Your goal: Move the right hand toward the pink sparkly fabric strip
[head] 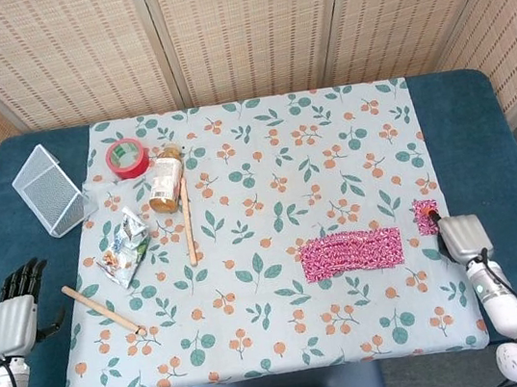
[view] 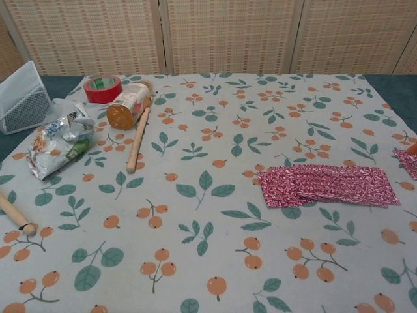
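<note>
Right hand [head: 462, 236] at near right edge of table, fingers holding small pink scrap [head: 425, 215], down on the cloth. Pink sparkly strip [head: 351, 253] lies flat on flowery cloth [head: 269, 202], just left of right hand, not touching it. Left hand [head: 14, 313] at near left corner, dark fingers curled, holding nothing. Wooden stick [head: 101, 309] close beside it. Farther back: snack bag [head: 124, 247], long stick [head: 187, 220], bottle [head: 165, 178] on its side, red tape roll [head: 126, 158], wire basket [head: 49, 189].
</note>
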Controlling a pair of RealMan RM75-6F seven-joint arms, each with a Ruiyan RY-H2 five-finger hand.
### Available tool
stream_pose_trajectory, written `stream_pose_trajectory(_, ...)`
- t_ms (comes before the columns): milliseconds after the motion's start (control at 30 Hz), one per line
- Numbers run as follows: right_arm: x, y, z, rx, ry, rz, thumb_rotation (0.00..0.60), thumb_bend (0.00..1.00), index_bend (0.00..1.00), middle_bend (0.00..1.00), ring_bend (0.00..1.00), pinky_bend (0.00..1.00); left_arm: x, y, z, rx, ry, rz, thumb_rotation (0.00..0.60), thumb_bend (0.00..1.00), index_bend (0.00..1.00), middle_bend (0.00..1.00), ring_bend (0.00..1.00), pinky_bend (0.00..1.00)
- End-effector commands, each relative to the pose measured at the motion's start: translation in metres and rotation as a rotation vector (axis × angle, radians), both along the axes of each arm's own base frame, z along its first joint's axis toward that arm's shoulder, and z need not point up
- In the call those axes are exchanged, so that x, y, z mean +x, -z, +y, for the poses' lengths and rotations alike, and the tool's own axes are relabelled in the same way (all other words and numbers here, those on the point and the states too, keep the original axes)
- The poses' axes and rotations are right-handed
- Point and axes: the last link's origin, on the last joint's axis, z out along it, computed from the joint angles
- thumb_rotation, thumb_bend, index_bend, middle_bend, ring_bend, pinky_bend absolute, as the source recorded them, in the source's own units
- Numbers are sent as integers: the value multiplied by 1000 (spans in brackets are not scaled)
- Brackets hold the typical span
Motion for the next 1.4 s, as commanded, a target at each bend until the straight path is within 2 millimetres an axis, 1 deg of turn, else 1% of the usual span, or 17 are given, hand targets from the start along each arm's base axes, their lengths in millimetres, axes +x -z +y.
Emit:
stream_pose_trajectory(33, 22, 0, 26, 46, -108, -44, 600, 1000, 159, 822, 828, 879, 0, 0, 0, -1, -1, 1, 600, 334, 0, 0, 0, 98)
stream_pose_trajectory(133, 29, 5, 38, 112, -138, -56, 600, 1000, 159, 822, 828, 879, 1, 1, 0, -3, 0, 0, 600, 334, 0, 0, 0, 98)
stream_pose_trajectory(233, 30, 13, 41, 164, -139, -44, 600, 1000, 163, 822, 828, 879, 1, 0, 0, -4, 2, -1, 600, 334, 0, 0, 0, 100)
stream_pose_trajectory(567, 22, 27, 33, 202, -90, -21, 600, 1000, 172, 822, 828, 879, 0, 0, 0, -5, -2, -3, 600, 335, 0, 0, 0, 110)
stream_pose_trajectory(767, 16, 28, 34, 229, -60, -2, 600, 1000, 219, 822, 828, 879, 0, 1, 0, -9, -2, -1, 600, 335, 5, 0, 0, 115)
stream_pose_trajectory(967, 13, 20, 45, 238, -64, 29, 600, 1000, 285, 822, 828, 879, 0, 1, 0, -14, -5, 1, 600, 335, 10, 0, 0, 115)
stream_pose_trajectory(1133, 7, 6, 58, 238, -56, 74, 600, 1000, 429, 822, 828, 879, 0, 1, 0, -14, -3, 0, 600, 334, 17, 0, 0, 116)
stream_pose_trajectory(1233, 2, -5, 67, 233, -41, 118, 600, 1000, 453, 822, 828, 879, 1, 1, 0, -14, -4, -1, 600, 334, 19, 0, 0, 117)
stream_pose_trajectory(1400, -3, -19, 79, 234, -7, 161, 600, 1000, 466, 822, 828, 879, 1, 1, 0, -15, -2, 1, 600, 334, 21, 0, 0, 117)
